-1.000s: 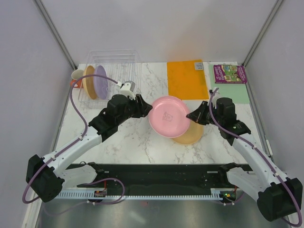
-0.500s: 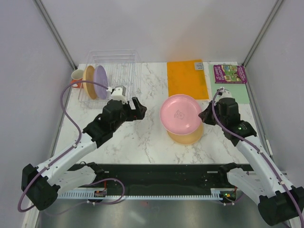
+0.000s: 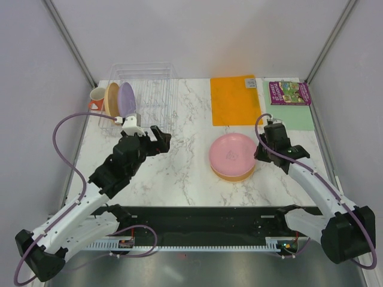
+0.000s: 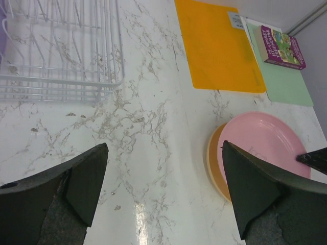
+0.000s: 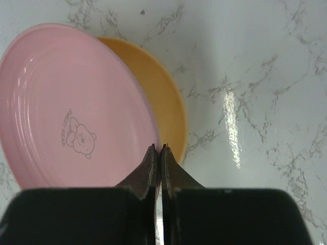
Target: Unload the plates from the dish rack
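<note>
Right tool (image 5: 158,149) clenched the rim of the pink plate (image 5: 76,112), held above a yellow-orange plate (image 5: 166,102) on the bench (image 3: 179,173), while the left tool (image 4: 164,148) gaped empty near the dish rack (image 3: 152,84), where the purple plate (image 3: 126,98) and a second yellow-orange plate (image 3: 111,98) stood, so the unloading looked about half done.

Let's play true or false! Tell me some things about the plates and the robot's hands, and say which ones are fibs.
1. The pink plate is held above a yellow plate. True.
2. Three plates stand in the rack. False: only two stand there, a purple plate and an orange plate.
3. The left gripper is open and holds nothing. True.
4. The right gripper is wide open. False: it is shut on the pink plate's rim.
</note>
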`<action>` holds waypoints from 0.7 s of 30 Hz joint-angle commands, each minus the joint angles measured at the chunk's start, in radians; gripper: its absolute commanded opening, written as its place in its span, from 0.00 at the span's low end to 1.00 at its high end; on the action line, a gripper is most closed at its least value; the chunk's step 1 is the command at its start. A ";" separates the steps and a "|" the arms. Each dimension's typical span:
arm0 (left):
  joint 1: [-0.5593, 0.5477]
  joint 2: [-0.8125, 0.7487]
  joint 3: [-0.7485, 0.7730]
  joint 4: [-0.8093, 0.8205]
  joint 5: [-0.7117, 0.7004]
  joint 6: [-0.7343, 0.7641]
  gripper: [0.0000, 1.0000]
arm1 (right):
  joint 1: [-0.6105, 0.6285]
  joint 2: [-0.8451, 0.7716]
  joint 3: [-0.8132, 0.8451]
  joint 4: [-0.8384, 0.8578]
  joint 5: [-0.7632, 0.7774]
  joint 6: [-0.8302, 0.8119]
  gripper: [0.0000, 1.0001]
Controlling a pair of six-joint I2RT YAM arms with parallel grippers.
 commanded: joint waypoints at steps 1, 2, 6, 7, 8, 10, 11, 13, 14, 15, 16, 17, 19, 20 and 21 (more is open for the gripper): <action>0.002 -0.040 -0.006 -0.009 -0.061 0.041 0.99 | -0.003 0.035 -0.018 0.043 0.012 0.018 0.00; 0.002 -0.046 -0.006 -0.017 -0.065 0.039 0.99 | -0.003 0.041 -0.027 0.044 0.008 0.020 0.00; 0.002 -0.061 -0.003 -0.025 -0.096 0.045 0.99 | -0.001 0.067 -0.044 0.060 -0.010 0.021 0.00; 0.002 -0.064 -0.002 -0.025 -0.105 0.051 0.99 | -0.001 0.072 -0.047 0.067 -0.005 0.024 0.00; 0.002 -0.063 0.001 -0.026 -0.110 0.055 0.99 | -0.001 0.075 -0.050 0.069 -0.007 0.024 0.01; 0.002 -0.063 0.008 -0.031 -0.121 0.061 0.99 | -0.001 0.090 -0.053 0.074 -0.002 0.027 0.27; 0.002 -0.063 0.009 -0.033 -0.122 0.062 1.00 | -0.003 0.093 -0.056 0.077 -0.005 0.024 0.44; 0.002 -0.061 0.012 -0.036 -0.133 0.070 1.00 | -0.001 0.101 -0.058 0.080 -0.004 0.020 0.62; 0.002 -0.061 0.014 -0.037 -0.136 0.071 1.00 | -0.001 0.099 -0.059 0.081 -0.004 0.018 0.64; 0.002 -0.061 0.014 -0.037 -0.139 0.073 1.00 | -0.003 0.096 -0.059 0.081 0.002 0.011 0.72; 0.002 -0.061 0.015 -0.037 -0.150 0.079 1.00 | -0.003 0.090 -0.059 0.081 0.005 0.006 0.74; 0.002 -0.058 0.018 -0.036 -0.157 0.085 1.00 | -0.003 0.086 -0.055 0.080 0.013 0.004 0.75; 0.002 -0.049 0.027 -0.037 -0.197 0.111 1.00 | -0.001 0.061 -0.049 0.074 0.037 -0.006 0.79; 0.003 -0.044 0.034 -0.037 -0.217 0.122 1.00 | -0.001 0.049 -0.036 0.066 0.053 -0.008 0.80; 0.005 -0.028 0.038 -0.036 -0.239 0.134 1.00 | -0.001 0.021 -0.029 0.058 0.076 -0.009 0.81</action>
